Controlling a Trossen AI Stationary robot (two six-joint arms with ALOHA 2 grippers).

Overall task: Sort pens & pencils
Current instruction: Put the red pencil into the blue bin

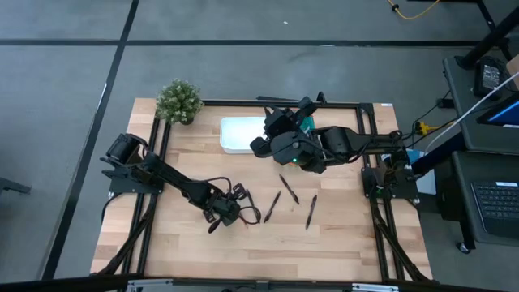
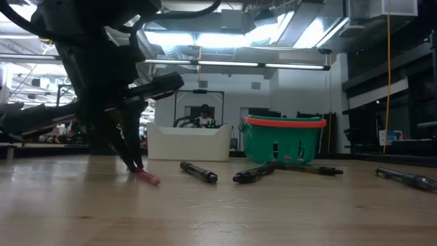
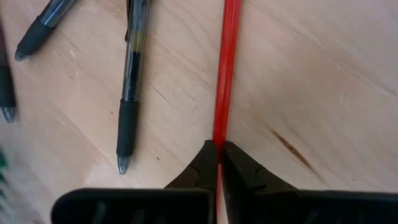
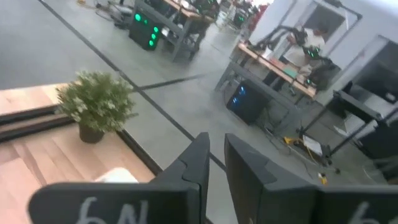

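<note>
White tray point(image 1: 238, 134), contents unseen, green basket point(image 2: 283, 139) beside it

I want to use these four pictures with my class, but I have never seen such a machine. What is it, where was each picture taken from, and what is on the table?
Two robot arms work at a wooden table. One picture looks down from above, one looks level across the table, and two come from cameras on the wrists. The left gripper is shut on a red pencil lying on the wood. Dark pens lie nearby. The right gripper is raised over the white tray, beside a green basket. A small plant stands at a corner.
</note>
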